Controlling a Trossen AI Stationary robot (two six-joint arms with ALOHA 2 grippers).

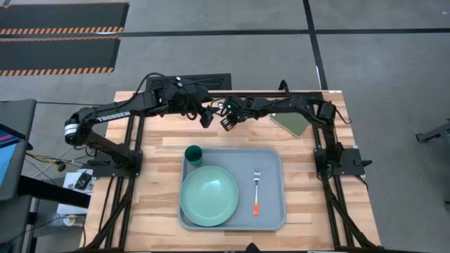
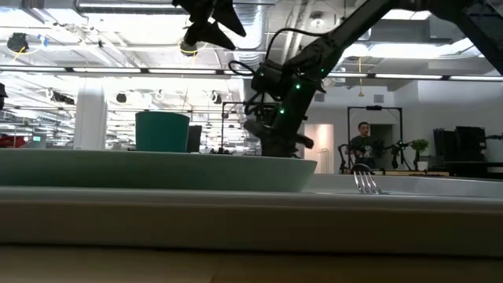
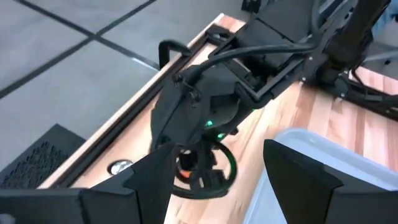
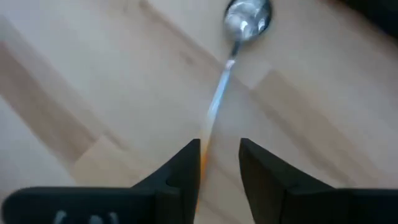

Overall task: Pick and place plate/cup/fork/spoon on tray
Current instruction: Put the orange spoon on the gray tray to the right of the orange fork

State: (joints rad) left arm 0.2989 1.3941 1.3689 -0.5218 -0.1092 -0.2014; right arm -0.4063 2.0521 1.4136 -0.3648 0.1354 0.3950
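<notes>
Tray (image 1: 271, 158) nearest: plate (image 1: 209, 197), cup (image 1: 194, 154), fork (image 1: 256, 191) aboard. Beyond, right pincer (image 4: 219, 163) spread, straddling spoon (image 4: 244, 25) handle on desk (image 1: 158, 144). Risk: thin handle slips on closing. Left pincer (image 1: 205, 117) released, just beside; collision possible.

Robotics lab, hazard-striped floor mats (image 1: 60, 50), ceiling ducts (image 2: 118, 6)

The spoon (image 4: 231, 59) is blurred, its orange handle visible between the right tool's fingers
</notes>
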